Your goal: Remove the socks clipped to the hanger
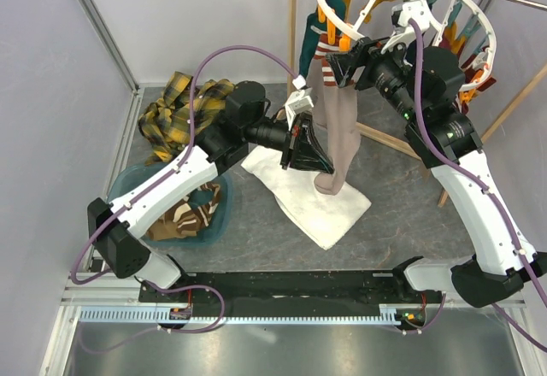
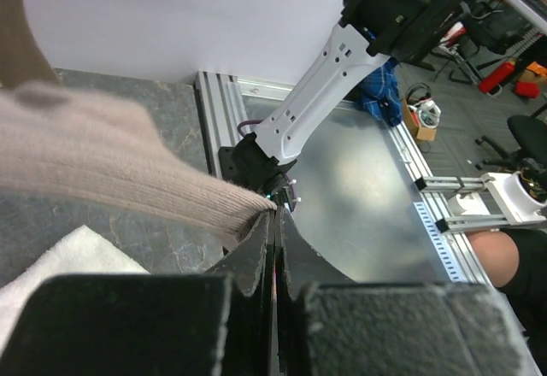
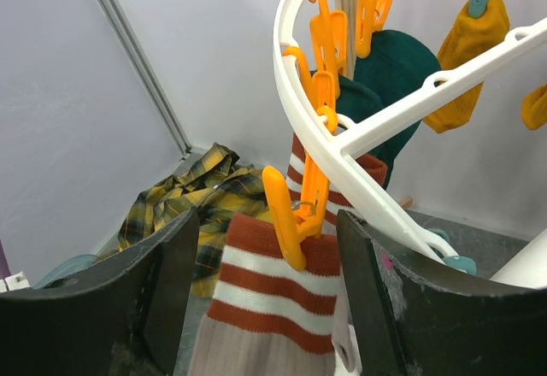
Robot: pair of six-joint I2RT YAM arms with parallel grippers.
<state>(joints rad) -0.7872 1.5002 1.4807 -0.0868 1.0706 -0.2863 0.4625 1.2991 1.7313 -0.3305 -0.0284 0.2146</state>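
Left gripper (image 2: 273, 215) clenched on tan sock (image 2: 111, 162); right gripper (image 3: 265, 232) released.
Sock's striped cuff (image 3: 256, 295) and orange clip (image 3: 286, 222) sit between the right fingers (image 3: 162, 282), below the hanger (image 3: 342, 167).

Grey table (image 1: 402, 214) w/ white towel (image 1: 312, 214) mid, plaid shirt (image 1: 175, 115) & teal basin (image 1: 122, 181) left.

Tan sock (image 3: 265, 286) w/ rust-cream stripes; white hanger (image 3: 444, 84), orange clips (image 3: 286, 218).
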